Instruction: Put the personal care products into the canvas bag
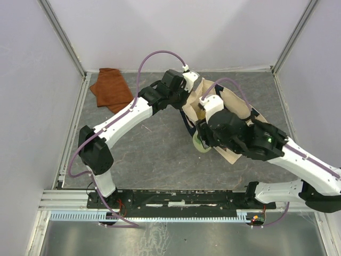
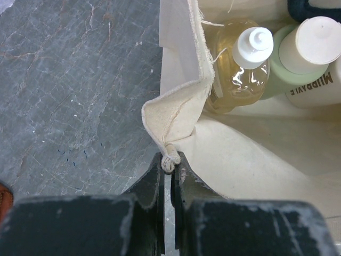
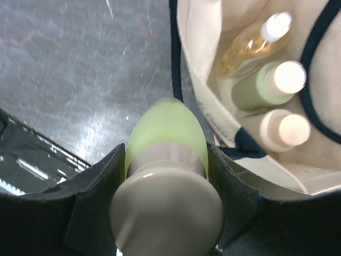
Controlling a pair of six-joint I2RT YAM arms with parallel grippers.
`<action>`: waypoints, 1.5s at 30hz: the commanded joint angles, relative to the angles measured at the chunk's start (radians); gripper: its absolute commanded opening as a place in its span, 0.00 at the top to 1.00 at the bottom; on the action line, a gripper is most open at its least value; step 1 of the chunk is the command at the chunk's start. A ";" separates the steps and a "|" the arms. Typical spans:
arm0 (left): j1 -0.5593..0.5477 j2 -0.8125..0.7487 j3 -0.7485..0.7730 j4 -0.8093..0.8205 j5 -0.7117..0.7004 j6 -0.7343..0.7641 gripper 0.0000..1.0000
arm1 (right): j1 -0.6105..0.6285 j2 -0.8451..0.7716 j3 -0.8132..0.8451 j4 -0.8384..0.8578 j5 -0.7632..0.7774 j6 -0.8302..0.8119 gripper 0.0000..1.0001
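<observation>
The cream canvas bag lies open at the middle right of the table, with navy handles. My left gripper is shut on the bag's rim, pinching a folded corner. It also shows in the top view at the bag's left edge. Inside the bag lie three bottles: the clear amber bottle, a pale green bottle and a cream-white bottle. My right gripper is shut on a pale green cream-capped bottle and holds it just outside the bag's mouth, by the navy handle.
A rust-brown folded cloth lies at the back left of the grey table. Metal frame rails run along the table's left side and its near edge. White walls close in the back and the sides.
</observation>
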 commanded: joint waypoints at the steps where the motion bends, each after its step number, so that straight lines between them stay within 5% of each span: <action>1: 0.014 -0.056 -0.003 -0.026 -0.012 0.028 0.97 | 0.000 -0.007 0.173 0.075 0.178 -0.036 1.00; 11: 0.014 -0.054 -0.003 -0.025 -0.003 0.027 0.97 | -0.100 0.098 0.348 0.156 0.270 -0.185 1.00; 21: 0.014 -0.067 -0.008 -0.026 0.000 0.036 0.97 | -0.357 0.225 0.487 0.137 0.097 -0.239 1.00; 33: 0.014 -0.075 -0.023 -0.026 0.006 0.047 0.97 | -0.626 0.108 0.201 0.082 -0.001 -0.192 1.00; 45: 0.014 -0.070 -0.018 -0.028 0.006 0.043 0.97 | -0.677 0.009 0.069 0.022 0.014 -0.201 1.00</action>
